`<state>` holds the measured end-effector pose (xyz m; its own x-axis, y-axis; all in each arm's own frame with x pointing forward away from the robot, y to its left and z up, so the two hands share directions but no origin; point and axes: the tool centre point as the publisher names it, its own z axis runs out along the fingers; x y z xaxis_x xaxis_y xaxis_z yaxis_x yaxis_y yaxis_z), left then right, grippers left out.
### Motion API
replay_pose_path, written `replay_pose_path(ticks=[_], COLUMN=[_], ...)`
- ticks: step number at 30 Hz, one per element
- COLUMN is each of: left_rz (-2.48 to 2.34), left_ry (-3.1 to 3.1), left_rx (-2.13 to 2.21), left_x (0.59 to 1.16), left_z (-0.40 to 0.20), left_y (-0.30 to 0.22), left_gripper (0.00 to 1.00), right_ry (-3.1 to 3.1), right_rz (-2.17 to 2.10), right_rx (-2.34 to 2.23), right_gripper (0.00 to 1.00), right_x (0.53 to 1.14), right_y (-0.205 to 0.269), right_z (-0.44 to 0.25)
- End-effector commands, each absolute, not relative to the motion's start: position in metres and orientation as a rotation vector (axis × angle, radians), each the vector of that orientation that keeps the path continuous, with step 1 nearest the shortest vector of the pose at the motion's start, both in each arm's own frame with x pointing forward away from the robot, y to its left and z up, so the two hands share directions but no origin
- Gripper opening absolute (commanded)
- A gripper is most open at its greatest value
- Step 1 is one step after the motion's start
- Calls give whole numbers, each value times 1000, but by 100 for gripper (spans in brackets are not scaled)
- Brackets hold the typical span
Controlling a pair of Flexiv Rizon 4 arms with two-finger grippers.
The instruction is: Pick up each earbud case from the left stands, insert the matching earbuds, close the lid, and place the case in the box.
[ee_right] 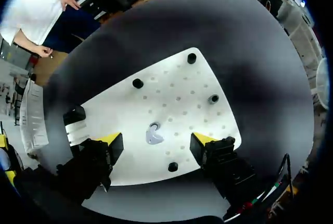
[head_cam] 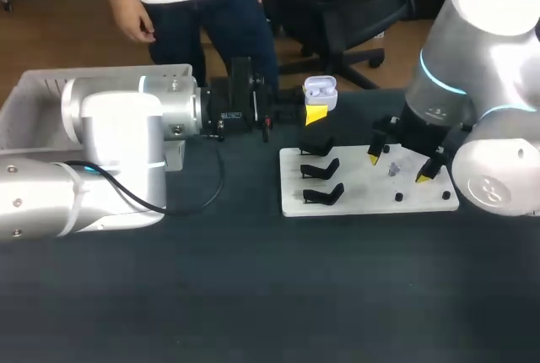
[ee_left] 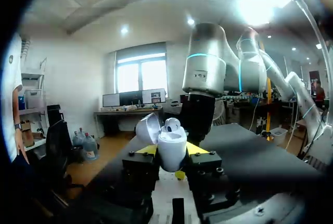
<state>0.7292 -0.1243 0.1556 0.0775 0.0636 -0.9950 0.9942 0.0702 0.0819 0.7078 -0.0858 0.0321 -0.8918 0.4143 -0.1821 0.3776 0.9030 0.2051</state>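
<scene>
Open white plastic earbud case [head_cam: 321, 91] clamped in left tool [ee_left: 173, 153] — right tool [head_cam: 397, 167], spread apart, over small pale earbud [ee_right: 154, 137].

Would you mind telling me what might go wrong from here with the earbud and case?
The small earbud stands upright on the white board; the open right gripper above it may pinch off-centre and flick it away. The earbud case in the left gripper has its lid open, so a bump could shut it.
</scene>
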Motion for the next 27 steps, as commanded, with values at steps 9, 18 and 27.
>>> replay_pose_path(ticks=[9,18,27], left_rz=[-1061,-1061,-1061], left_ry=[1225,1225,1225], left_rx=[1229,1229,1229], left_x=[727,727,727], left_z=[155,155,155], left_y=[-125,-125,-125], left_gripper=[0,0,0], right_ry=[2845,2857,2860], right_rz=[256,261,258], right_rx=[604,593,588], right_gripper=[60,46,39], right_x=[705,705,707], right_y=[-85,-82,-83], right_z=[29,27,25])
